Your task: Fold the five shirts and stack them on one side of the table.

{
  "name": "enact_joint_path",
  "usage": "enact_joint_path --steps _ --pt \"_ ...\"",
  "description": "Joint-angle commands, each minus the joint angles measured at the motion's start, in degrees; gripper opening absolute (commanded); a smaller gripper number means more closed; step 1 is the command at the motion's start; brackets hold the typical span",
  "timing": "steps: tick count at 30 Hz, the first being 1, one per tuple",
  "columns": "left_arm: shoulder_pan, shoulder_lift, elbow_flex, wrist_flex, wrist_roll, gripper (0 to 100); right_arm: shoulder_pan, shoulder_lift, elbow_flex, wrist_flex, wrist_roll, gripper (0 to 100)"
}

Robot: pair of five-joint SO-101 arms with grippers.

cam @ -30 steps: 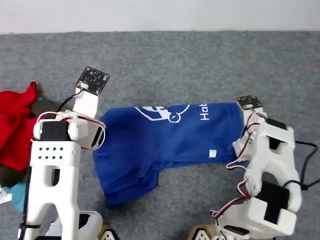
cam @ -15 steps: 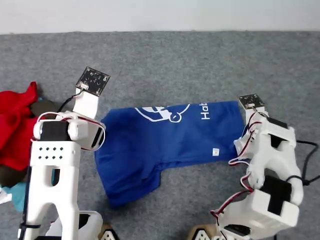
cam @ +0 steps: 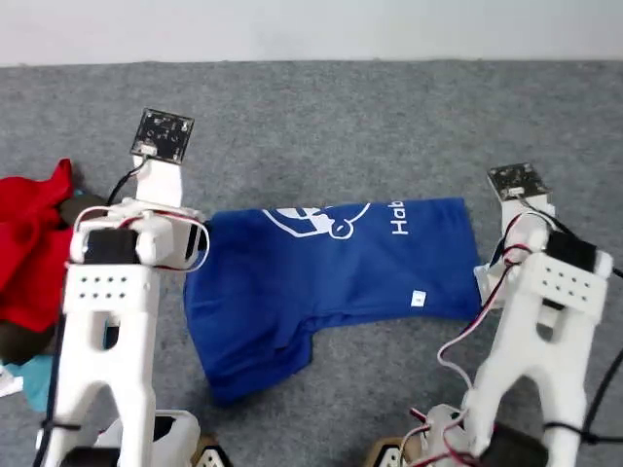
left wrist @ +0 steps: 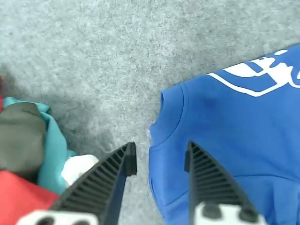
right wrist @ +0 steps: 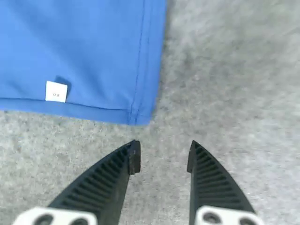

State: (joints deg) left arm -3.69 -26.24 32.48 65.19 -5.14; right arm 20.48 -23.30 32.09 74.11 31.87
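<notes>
Left wrist view — L hand (left wrist: 160,149) open, empty — beside shirt (left wrist: 234,131).

Blue shirt (cam: 331,282) lies spread at centre of the grey table (cam: 341,126). Left arm (cam: 112,321) stands at 8 o'clock, right arm (cam: 545,321) at 4 o'clock. Red garment (cam: 29,243) is heaped at 9 o'clock.

The desk (cam: 321,117) is grey and felt-like on top, speckled and slightly fuzzy, and it runs from the left edge to the right and from the near side to the far one. Beyond its far edge lies a pale band (cam: 311,29) — plain, flat, spanning the full width.
</notes>
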Motion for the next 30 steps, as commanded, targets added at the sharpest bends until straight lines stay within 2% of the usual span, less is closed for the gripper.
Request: enact_joint_path --steps 1,7,13,15,18,20,23,30 --pt "-0.18 4.84 -2.51 -1.58 0.62 17 -3.03 -4.26 -1.67 1.27 0.26 18.3" --pt "-3.87 10.46 -7.34 -1.14 0.62 17 -4.62 -4.18 -1.05 1.36 -1.49 18.3" --pt "-4.13 12.66 -8.84 8.7 0.18 17 -4.7 -4.18 0.53 1.54 -1.23 18.3" --pt "-7.3 12.84 -9.89 8.35 0.44 17 -4.7 -4.18 1.85 1.27 -1.32 18.2" --pt "-13.36 12.92 -12.7 3.52 1.58 17 -4.7 -4.18 3.78 1.01 -1.32 18.1" --pt "-14.95 13.01 -13.49 -0.26 3.69 17 -4.7 -4.18 5.1 -0.22 -1.23 18.0" --pt "-13.1 13.45 -13.49 -3.08 4.22 17 -4.7 -4.18 6.68 -2.59 -1.32 18.0" --pt "-4.31 23.74 -14.73 -3.34 4.22 17 -4.7 -4.18 7.03 -3.3 -1.32 18.0"
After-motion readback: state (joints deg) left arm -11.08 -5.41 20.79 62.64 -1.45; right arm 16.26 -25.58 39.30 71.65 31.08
